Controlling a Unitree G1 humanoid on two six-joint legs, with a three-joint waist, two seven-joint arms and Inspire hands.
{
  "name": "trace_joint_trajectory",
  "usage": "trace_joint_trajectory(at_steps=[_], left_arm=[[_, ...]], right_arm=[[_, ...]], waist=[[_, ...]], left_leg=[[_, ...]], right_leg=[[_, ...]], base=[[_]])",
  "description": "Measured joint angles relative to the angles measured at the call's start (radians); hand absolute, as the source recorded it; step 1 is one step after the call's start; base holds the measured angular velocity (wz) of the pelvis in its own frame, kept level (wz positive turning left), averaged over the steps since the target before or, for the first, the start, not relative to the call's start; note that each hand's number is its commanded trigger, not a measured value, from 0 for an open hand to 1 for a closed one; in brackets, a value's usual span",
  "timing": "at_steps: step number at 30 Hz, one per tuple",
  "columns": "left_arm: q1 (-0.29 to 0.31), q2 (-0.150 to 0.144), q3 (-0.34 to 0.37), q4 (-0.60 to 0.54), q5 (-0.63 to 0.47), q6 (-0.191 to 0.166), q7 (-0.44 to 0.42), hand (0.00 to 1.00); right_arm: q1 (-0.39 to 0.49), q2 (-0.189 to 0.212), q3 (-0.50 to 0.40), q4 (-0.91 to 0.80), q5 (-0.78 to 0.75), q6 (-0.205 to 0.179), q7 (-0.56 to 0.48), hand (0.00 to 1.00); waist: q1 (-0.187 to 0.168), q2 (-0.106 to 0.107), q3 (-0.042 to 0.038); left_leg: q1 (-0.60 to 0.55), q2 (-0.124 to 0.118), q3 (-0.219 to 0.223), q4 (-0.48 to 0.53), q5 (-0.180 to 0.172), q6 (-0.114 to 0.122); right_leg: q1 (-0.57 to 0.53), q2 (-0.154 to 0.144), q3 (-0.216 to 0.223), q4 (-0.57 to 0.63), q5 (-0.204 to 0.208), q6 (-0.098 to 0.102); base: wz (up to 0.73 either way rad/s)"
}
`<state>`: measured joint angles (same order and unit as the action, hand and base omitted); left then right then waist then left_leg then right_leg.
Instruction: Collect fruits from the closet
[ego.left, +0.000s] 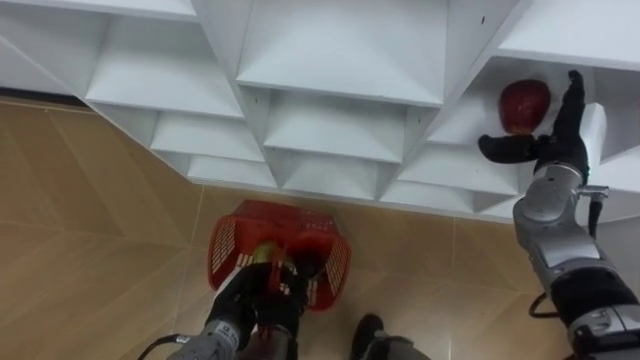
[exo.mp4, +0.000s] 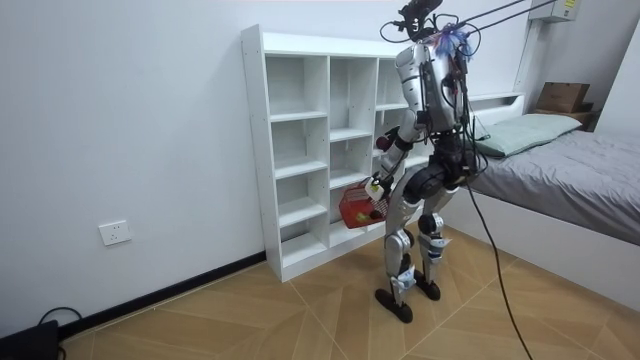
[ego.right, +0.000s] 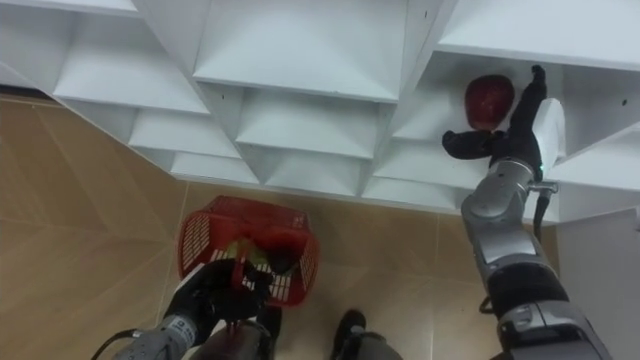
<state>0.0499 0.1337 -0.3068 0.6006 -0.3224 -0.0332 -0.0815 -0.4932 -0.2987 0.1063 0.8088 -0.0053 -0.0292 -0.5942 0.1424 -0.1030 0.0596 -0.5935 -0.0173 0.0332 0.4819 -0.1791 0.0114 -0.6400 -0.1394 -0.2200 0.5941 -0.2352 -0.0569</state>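
Note:
A dark red fruit (ego.left: 524, 105) lies on a shelf in the right column of the white closet (ego.left: 340, 100). My right hand (ego.left: 556, 135) reaches into that compartment, open, with straight fingers beside the fruit's right and the thumb pointing below it; it is close to the fruit without closing on it. My left hand (ego.left: 268, 283) hangs low, shut on the handle of a red plastic basket (ego.left: 240, 240) above the wooden floor. Something yellowish and dark lies inside the basket, half hidden by the hand. In the room view I stand facing the closet (exo.mp4: 300, 150), basket (exo.mp4: 356, 208) held at hip height.
The closet's other compartments in view hold nothing. Wooden floor (ego.left: 90, 220) spreads to my left. In the room view a bed (exo.mp4: 560, 170) stands close behind me on the room view's right, and a wall socket (exo.mp4: 116, 233) sits low on the wall.

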Motion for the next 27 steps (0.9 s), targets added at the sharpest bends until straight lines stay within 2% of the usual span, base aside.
trace_joint_trajectory(at_steps=[9,27], left_arm=[[0.001,0.001,-0.014,-0.026,-0.001,0.002,-0.009,1.00],[0.002,0.007,-0.014,-0.035,-0.001,0.002,-0.010,1.00]], right_arm=[[-0.002,-0.022,0.000,0.002,0.001,0.000,-0.015,0.00],[-0.006,-0.026,0.006,0.002,0.010,-0.001,0.010,0.00]], waist=[[0.000,-0.001,0.0000],[0.001,-0.001,-0.0011]], left_leg=[[-0.033,0.000,0.000,0.021,0.000,0.000],[-0.041,0.005,0.000,0.019,0.002,-0.004]], right_leg=[[-0.032,-0.003,0.001,0.020,0.002,-0.003],[-0.039,0.004,0.000,0.015,0.007,-0.010]], base=[[0.00],[0.00]])
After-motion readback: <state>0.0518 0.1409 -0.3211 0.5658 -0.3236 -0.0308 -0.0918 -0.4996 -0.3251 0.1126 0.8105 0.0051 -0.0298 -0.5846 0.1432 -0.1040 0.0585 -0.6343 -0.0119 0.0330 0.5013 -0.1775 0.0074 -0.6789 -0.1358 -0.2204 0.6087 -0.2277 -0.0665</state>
